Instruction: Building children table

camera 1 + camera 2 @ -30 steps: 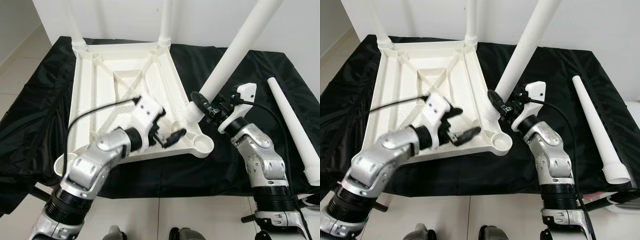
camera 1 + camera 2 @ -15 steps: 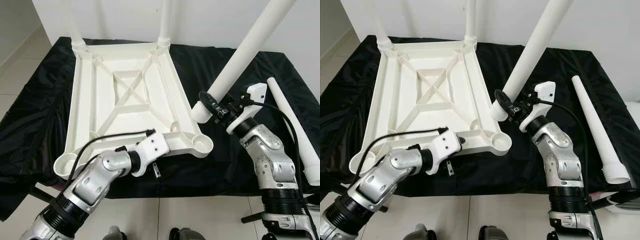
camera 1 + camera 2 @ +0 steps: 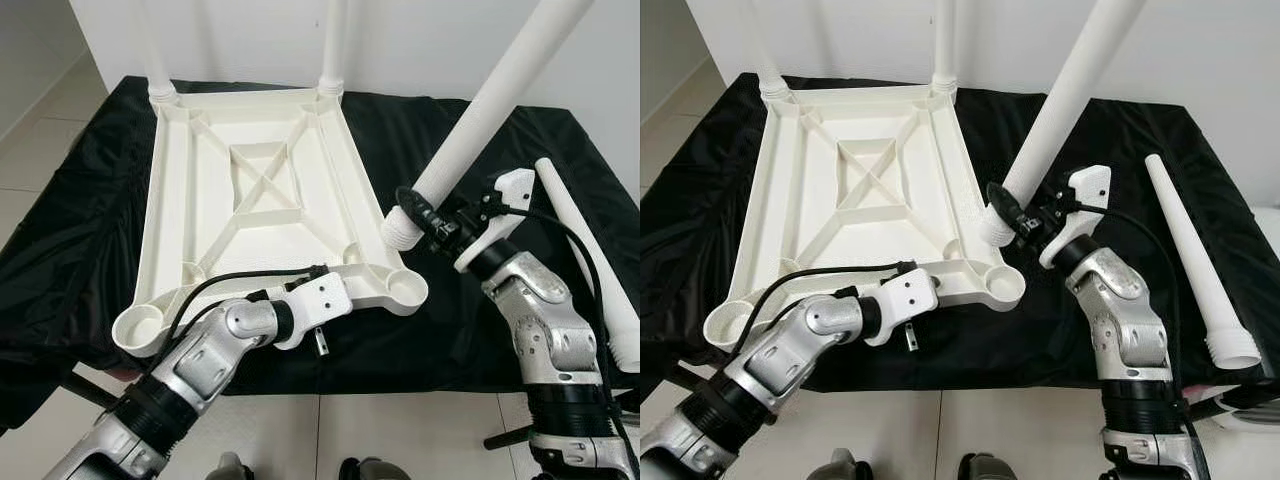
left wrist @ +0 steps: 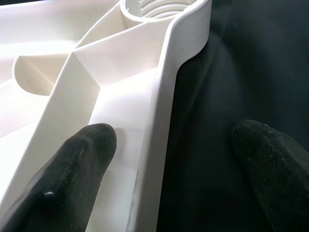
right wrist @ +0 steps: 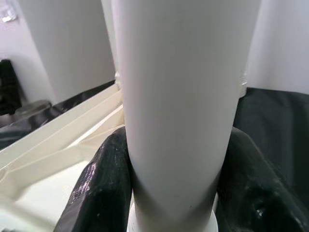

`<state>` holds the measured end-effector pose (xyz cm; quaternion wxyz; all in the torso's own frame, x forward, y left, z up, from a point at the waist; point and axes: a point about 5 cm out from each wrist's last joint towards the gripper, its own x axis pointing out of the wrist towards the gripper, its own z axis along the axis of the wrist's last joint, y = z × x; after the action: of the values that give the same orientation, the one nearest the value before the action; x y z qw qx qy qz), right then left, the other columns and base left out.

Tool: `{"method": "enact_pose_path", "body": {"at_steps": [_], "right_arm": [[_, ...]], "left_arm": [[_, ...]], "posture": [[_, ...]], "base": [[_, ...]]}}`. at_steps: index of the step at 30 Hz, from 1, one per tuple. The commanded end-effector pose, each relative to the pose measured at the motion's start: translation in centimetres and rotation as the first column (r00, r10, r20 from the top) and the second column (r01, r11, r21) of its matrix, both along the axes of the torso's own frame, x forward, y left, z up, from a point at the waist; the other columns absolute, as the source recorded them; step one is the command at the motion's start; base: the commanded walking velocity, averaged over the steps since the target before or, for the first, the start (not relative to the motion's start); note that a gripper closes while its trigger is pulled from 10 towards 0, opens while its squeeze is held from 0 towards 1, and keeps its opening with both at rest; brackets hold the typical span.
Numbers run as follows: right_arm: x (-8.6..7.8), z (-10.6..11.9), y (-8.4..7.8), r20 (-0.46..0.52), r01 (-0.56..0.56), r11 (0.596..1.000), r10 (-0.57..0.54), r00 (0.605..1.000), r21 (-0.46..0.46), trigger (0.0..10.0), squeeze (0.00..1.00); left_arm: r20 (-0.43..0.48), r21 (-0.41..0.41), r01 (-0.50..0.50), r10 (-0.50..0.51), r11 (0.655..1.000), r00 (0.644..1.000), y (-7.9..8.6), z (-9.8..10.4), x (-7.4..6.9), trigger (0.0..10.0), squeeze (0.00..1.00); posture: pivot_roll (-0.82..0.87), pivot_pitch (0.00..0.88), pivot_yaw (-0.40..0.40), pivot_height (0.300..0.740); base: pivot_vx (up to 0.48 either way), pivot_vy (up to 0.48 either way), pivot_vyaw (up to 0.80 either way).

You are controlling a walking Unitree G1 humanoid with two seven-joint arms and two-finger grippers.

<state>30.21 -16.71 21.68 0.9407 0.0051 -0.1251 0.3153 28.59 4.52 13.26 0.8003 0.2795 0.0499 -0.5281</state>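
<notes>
My right gripper is clamped on the long white plastic table leg, its ribbed end just above the empty corner socket of the upturned white plastic tabletop. My left gripper is spread, straddling the near rim.

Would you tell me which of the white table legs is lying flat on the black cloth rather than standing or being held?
The loose leg at the robot's far right lies flat on the black cloth. Two legs stand in the tabletop's far corners; the right gripper holds another tilted.
</notes>
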Motion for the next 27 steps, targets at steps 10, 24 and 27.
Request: {"method": "enact_pose_path", "body": {"at_steps": [10,24,27], "right_arm": [[-0.7,-0.2,0.4,-0.009,-0.050,0.998,0.049,0.999,-0.045,10.0,0.00],[-1.5,-1.0,-0.1,-0.037,-0.065,0.994,0.063,0.997,-0.082,10.0,0.00],[-1.6,-1.1,-0.2,-0.039,-0.066,0.994,0.063,0.997,-0.090,10.0,0.00]], "left_arm": [[-0.068,0.025,-0.076,0.078,0.997,0.995,-0.1,-0.6,1.2,9.5,0.00],[-0.066,0.008,-0.075,0.075,0.997,0.995,1.9,0.4,1.9,0.0,0.00],[-0.063,0.006,-0.075,0.075,0.997,0.995,2.3,0.6,1.9,0.0,0.00]], "posture": [[-0.05,0.124,-0.016,0.740],[-0.06,0.117,-0.010,0.740],[-0.06,0.116,-0.010,0.740]], "base": [[0.000,0.000,0.00],[0.000,0.000,0.00],[0.000,0.000,0.00]]}}
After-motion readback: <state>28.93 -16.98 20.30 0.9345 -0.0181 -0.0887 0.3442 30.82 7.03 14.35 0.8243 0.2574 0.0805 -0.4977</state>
